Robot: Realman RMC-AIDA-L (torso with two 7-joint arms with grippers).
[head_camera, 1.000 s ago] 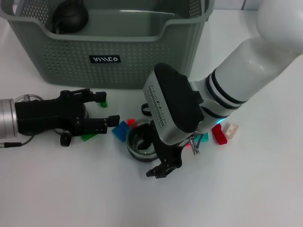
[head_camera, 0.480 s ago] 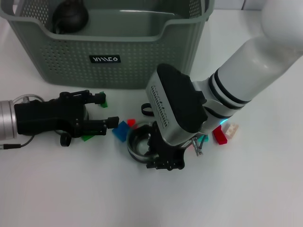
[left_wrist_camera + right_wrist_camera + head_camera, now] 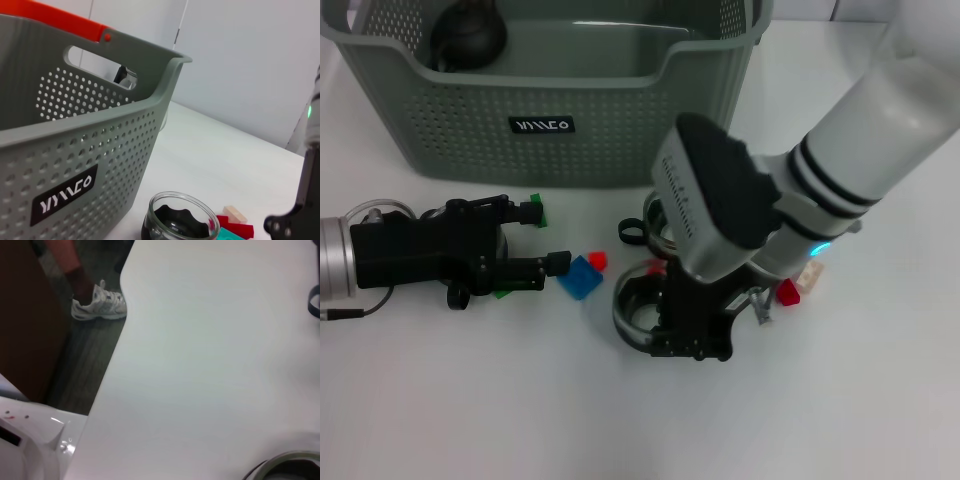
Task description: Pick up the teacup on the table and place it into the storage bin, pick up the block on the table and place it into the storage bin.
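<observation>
Head view showed the left gripper lying low over the white table on the left, its black fingers spread apart with nothing between them. One fingertip reached toward a small green block near the storage bin's front wall; another green piece showed under the lower finger. Just past the lower fingertip lay a blue block, with a small red block touching its far corner.

Behind all of this stood the storage bin, grey-green with perforated sides and a black label, its front rim dipped. A dark rounded object rested in its back left corner. From the left wrist view the same bin filled the near side, label toward the camera.

Toward the middle, the teacup, a clear glass cup with a dark inside, was on the table in front of the bin, not in it. The right gripper was down at the cup, its black fingers closed on the cup's right-hand rim. Whether the cup was raised off the table could not be told. In the left wrist view the teacup showed its scalloped dark interior, with red, teal and cream blocks just beyond it.

To the right of the gripper lay a red block and a cream block, side by side under the white arm.
</observation>
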